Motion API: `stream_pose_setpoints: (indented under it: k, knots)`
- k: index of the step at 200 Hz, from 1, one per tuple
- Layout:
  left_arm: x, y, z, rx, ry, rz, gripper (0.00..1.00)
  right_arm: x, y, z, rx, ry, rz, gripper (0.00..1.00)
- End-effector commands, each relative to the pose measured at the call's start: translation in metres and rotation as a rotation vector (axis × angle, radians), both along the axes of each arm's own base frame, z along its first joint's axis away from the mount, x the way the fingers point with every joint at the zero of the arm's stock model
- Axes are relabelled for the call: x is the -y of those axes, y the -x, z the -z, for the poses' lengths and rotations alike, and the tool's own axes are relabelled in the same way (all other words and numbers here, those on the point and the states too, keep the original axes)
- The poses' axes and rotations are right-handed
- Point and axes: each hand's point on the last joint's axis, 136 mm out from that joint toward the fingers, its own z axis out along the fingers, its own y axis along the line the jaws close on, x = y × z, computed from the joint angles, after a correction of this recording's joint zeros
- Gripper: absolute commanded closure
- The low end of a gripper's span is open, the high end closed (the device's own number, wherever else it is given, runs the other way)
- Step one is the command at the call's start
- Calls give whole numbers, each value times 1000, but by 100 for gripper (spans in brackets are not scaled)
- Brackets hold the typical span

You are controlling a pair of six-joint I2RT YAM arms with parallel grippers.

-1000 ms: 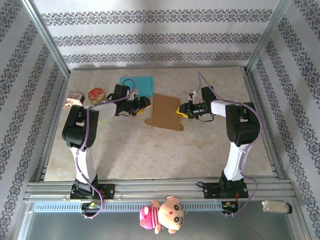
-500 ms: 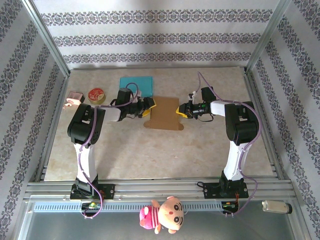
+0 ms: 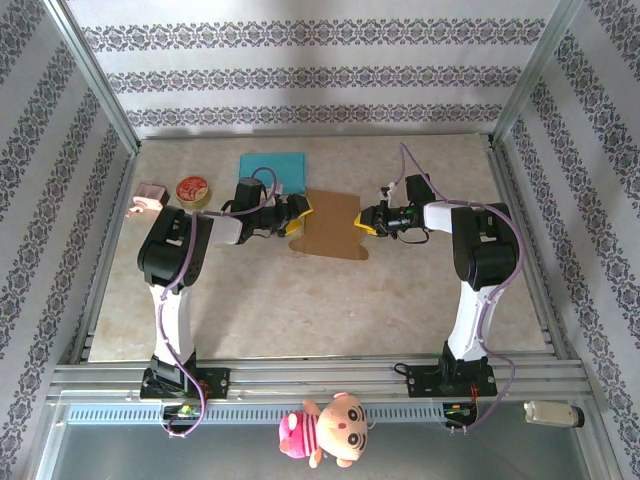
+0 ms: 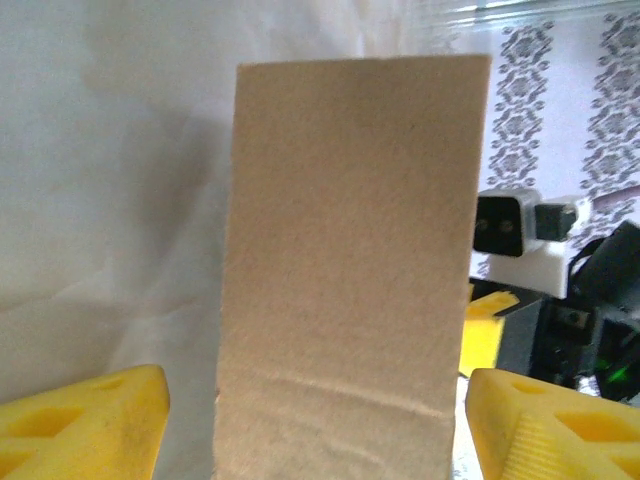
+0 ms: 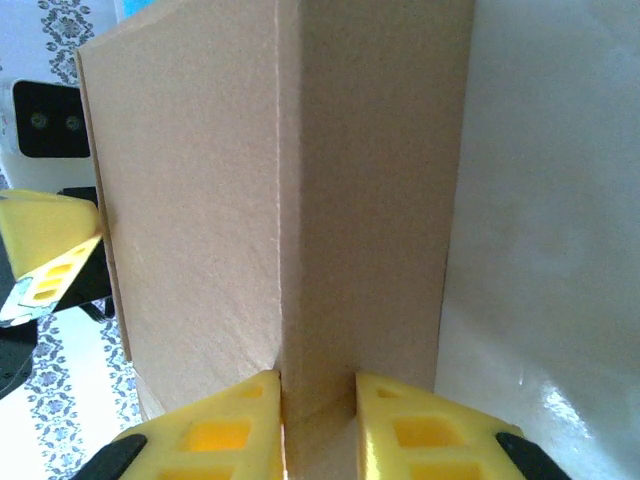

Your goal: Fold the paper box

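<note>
The brown paper box (image 3: 330, 222) lies mostly flat in the middle of the table. My left gripper (image 3: 300, 211) is at its left edge, open. In the left wrist view a cardboard panel (image 4: 350, 270) stands between the yellow fingers (image 4: 85, 425) with a gap on both sides. My right gripper (image 3: 366, 222) is at the box's right edge, shut on a raised fold of the cardboard (image 5: 370, 200). The right wrist view shows the right gripper (image 5: 318, 425) with both yellow pads (image 5: 215, 430) pressed against that fold.
A teal sheet (image 3: 272, 168) lies behind the box at the back left. A round red tin (image 3: 191, 189) and a small pink object (image 3: 149, 196) sit at the far left. Metal frame posts border the table, and a plush toy (image 3: 325, 428) hangs at the front rail.
My left gripper has moved right to the box's left edge, and its jaws now straddle the panel. The right gripper has stayed put, clamped on the fold.
</note>
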Motion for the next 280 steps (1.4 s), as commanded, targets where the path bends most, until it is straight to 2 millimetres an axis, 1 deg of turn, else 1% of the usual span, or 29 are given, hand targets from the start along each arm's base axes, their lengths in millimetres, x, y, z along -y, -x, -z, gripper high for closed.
stream_pose_setpoints:
  k: [1, 16, 28, 39, 50, 82, 104, 111, 119, 130, 143, 154, 159, 161, 162, 166, 175, 185, 194, 208, 220, 224, 232, 240, 250, 263, 280]
  knots:
    - [30, 12, 14, -13, 81, 30, 23, 27, 14, 56, -153, 144, 99, 78]
    - [36, 14, 13, -10, 86, 34, 25, 28, 14, 56, -151, 144, 102, 78]
    - [41, 15, 8, -1, 88, 43, 26, 27, 14, 56, -151, 140, 99, 78]
    - [45, 15, 4, 7, 89, 49, 29, 27, 13, 56, -148, 141, 99, 78]
    - [47, 14, -1, 10, 93, 41, 34, 28, 13, 56, -147, 144, 102, 78]
    - [47, 4, -16, 22, 116, -31, 49, 27, 14, 56, -141, 141, 101, 75]
    - [45, 0, -26, 32, 104, -66, 56, 28, 13, 49, -123, 144, 104, 70]
    - [43, -1, -28, 31, 100, -80, 57, 27, 11, 41, -107, 139, 106, 66]
    - [41, 0, -29, 24, 91, -95, 59, 27, 9, 28, -84, 133, 113, 59]
    - [37, 1, -29, 10, 75, -114, 60, 28, 4, 1, -20, 137, 127, 49]
    - [34, 2, -30, -8, 57, -131, 62, 33, -2, -31, 78, 172, 157, 38]
    - [31, 3, -32, -12, 44, -141, 62, 44, -9, -62, 195, 234, 214, 30]
    - [30, 2, -33, -13, 39, -145, 62, 48, -11, -71, 244, 266, 242, 28]
    - [30, 2, -33, -12, 38, -145, 62, 52, -12, -80, 289, 287, 261, 27]
    - [29, 2, -33, -13, 35, -147, 62, 52, -12, -80, 289, 287, 261, 27]
    - [29, 3, -34, -16, 31, -149, 62, 52, -13, -92, 355, 306, 271, 25]
    - [27, 2, -36, -18, 22, -160, 62, 52, -12, -114, 516, 379, 281, 21]
    - [25, 0, -41, -14, 22, -169, 62, 42, -7, -136, 707, 475, 245, 18]
    - [25, 0, -47, -9, 24, -177, 62, 25, 1, -154, 887, 556, 169, 16]
    - [25, -1, -55, -6, 22, -180, 62, -14, 19, -169, 1172, 672, -8, 13]
    - [24, -2, -61, 1, 17, -177, 62, -41, 34, -174, 1388, 762, -140, 9]
    - [25, -2, -64, 6, 17, -175, 62, -48, 38, -173, 1466, 804, -183, 7]
    - [24, -2, -66, 3, 13, -177, 62, -56, 41, -171, 1535, 844, -226, 3]
    - [23, -3, -68, 3, 10, -181, 62, -64, 44, -165, 1595, 877, -296, 3]
    - [22, -2, -69, 0, 7, -186, 62, -72, 44, -153, 1631, 918, -381, 2]
    - [19, -3, -72, 4, 8, -191, 62, -78, 44, -141, 1668, 965, -449, 2]
    - [17, -4, -76, 9, 18, -190, 62, -84, 50, -128, 1733, 967, -511, 2]
